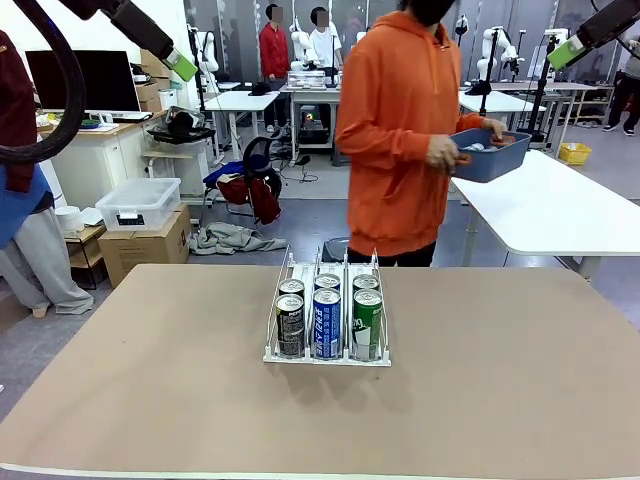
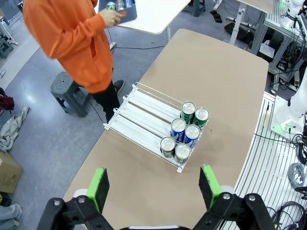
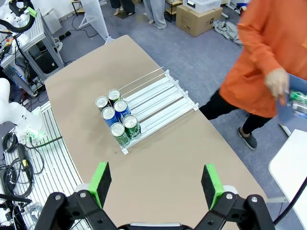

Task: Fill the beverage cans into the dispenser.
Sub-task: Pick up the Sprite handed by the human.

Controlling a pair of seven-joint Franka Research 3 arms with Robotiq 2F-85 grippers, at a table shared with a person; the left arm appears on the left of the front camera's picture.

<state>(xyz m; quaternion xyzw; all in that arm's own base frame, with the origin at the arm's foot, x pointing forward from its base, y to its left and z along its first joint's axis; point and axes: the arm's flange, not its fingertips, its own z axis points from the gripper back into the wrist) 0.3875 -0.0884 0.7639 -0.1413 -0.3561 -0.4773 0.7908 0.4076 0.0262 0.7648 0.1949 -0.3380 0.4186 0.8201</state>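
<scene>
Overlapping beverage cans [image 1: 327, 322], rear row [image 1: 328, 282] half-hidden.

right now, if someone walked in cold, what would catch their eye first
The person in the orange hoodie at the far side, holding a blue bin at a white side table. Then the rack in the middle of the brown table, with six cans bunched at its robot-side end, two per lane: black, blue and green.
</scene>
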